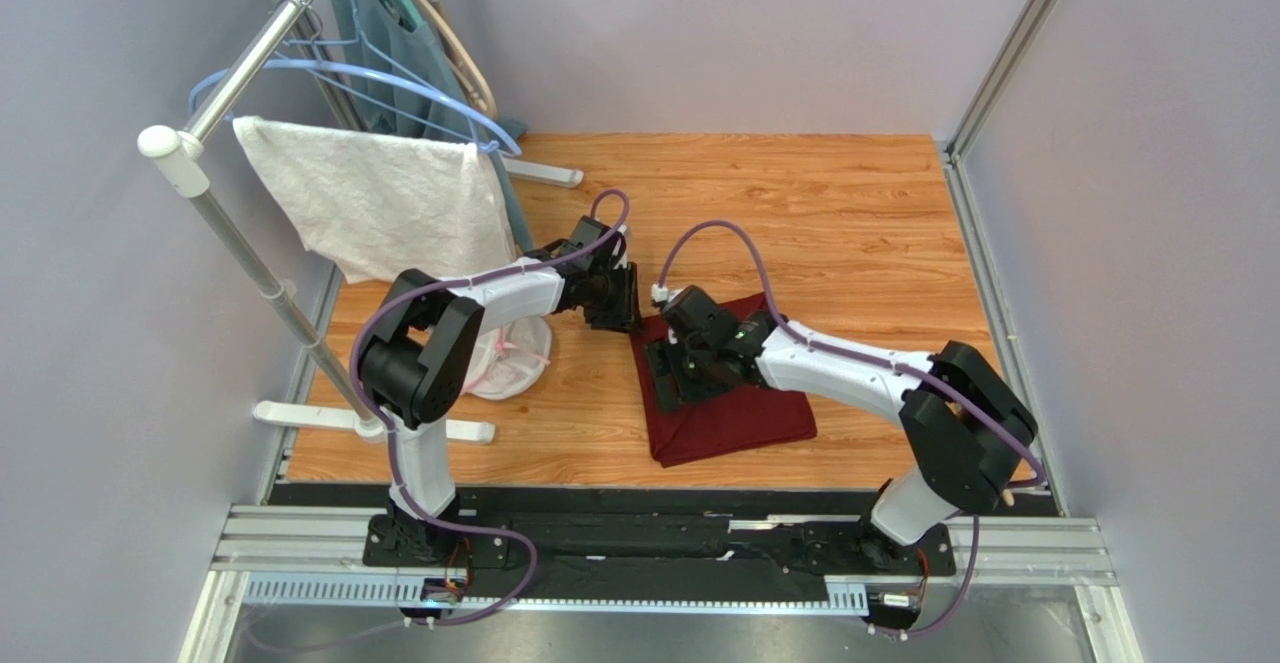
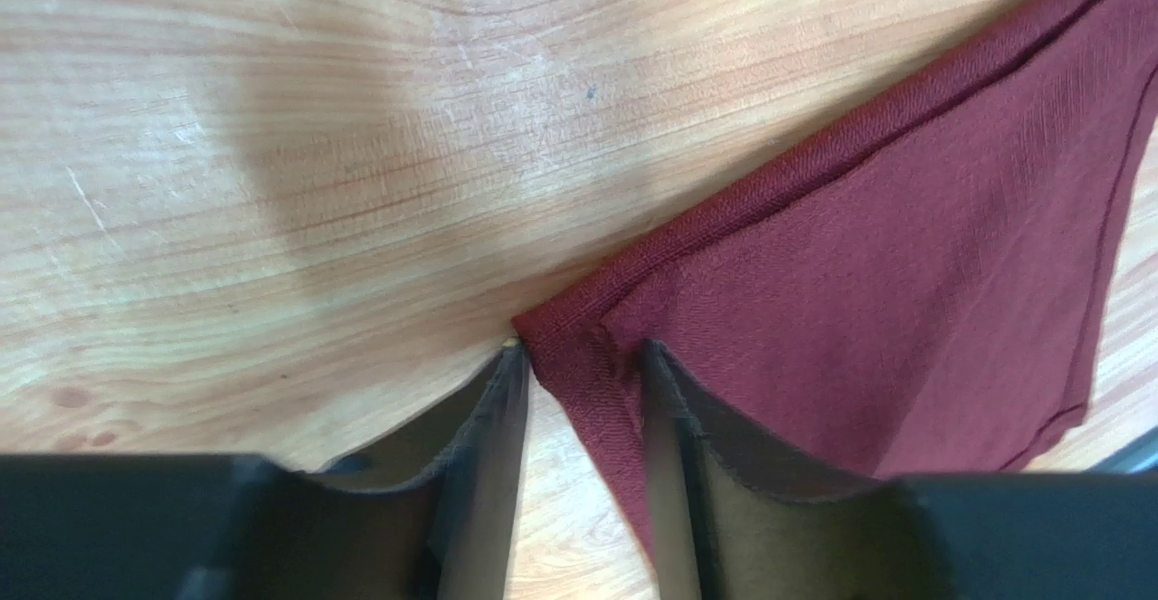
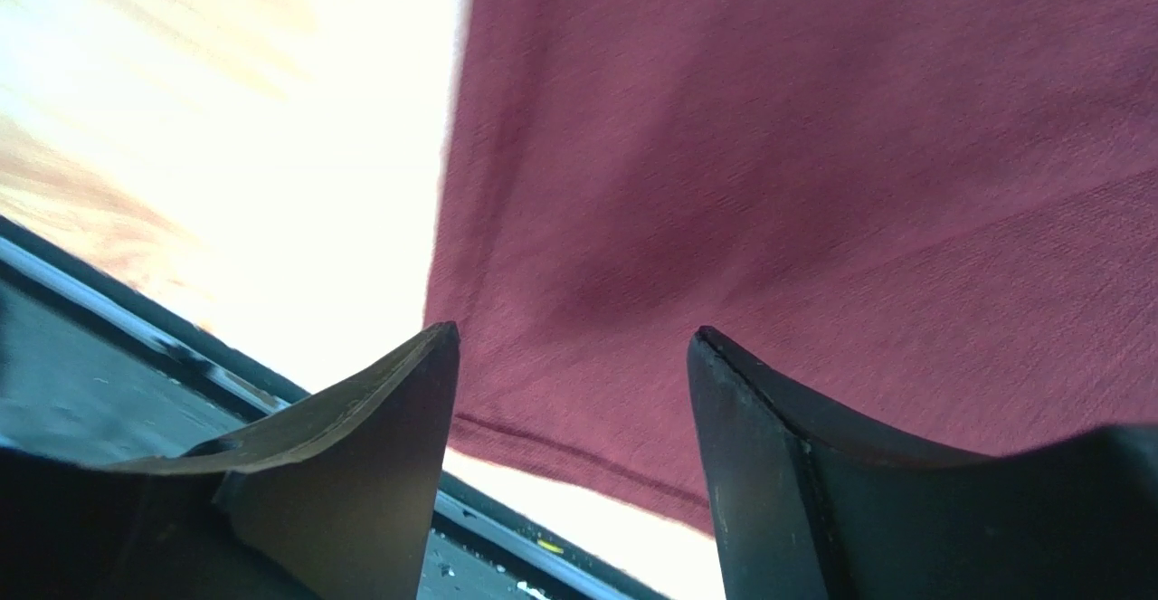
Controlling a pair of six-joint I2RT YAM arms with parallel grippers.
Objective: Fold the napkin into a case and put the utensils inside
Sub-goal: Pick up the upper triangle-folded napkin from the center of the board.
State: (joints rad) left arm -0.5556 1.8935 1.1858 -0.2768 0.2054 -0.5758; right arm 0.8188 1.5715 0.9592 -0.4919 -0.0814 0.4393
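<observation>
The dark maroon napkin (image 1: 744, 401) lies on the wooden table, folded into a rough rectangle. My left gripper (image 1: 637, 318) is down at its far-left corner. In the left wrist view the gripper (image 2: 582, 350) is slightly open, its fingertips (image 2: 506, 383) straddling the napkin's hemmed corner (image 2: 571, 322), with bare wood showing between them lower down. My right gripper (image 1: 679, 375) hovers over the napkin's left part. In the right wrist view it (image 3: 572, 333) is wide open and empty above the napkin (image 3: 816, 179), near its hem. The fork and spoon are hidden by my right arm, except for a wooden handle tip at the table's near-right corner.
A drying rack with a white textured towel (image 1: 376, 198) and blue hangers (image 1: 376, 78) stands at the left; its white feet (image 1: 368, 423) rest on the table. A pale pinkish bundle (image 1: 511, 360) lies under the left arm. Grey walls enclose the table.
</observation>
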